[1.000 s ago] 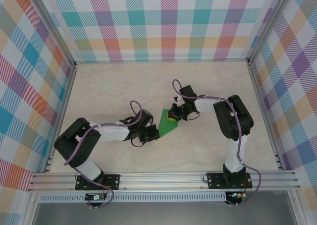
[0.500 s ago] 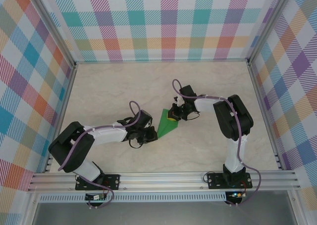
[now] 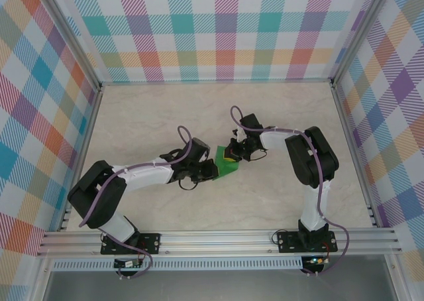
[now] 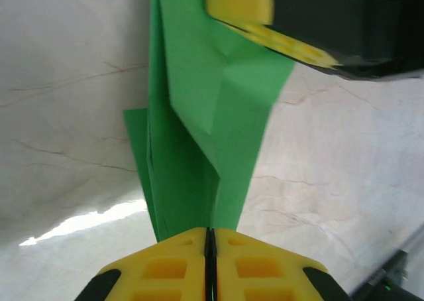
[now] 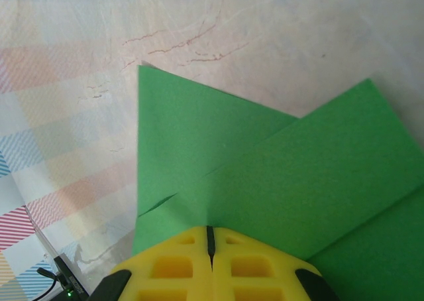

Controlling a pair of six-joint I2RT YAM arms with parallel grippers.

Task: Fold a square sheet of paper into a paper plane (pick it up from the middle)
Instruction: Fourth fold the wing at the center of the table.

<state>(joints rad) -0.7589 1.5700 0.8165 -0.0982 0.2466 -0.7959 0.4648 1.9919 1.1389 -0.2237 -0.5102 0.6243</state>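
- Here, the folded green paper [image 3: 226,166] is held by the right gripper [image 3: 230,156], with the left gripper over it, not clamped onto it.
- It is held mid-way across the pale marbled table [image 3: 132,122], which is enclosed by checked walls [image 3: 218,36].

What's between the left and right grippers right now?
The folded green paper: it lies under the right gripper and below the left gripper, which is not shut on it. Clearest in the left wrist view.

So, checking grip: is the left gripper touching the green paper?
Not touching: left wrist view shows the green paper below the nearly shut left gripper.
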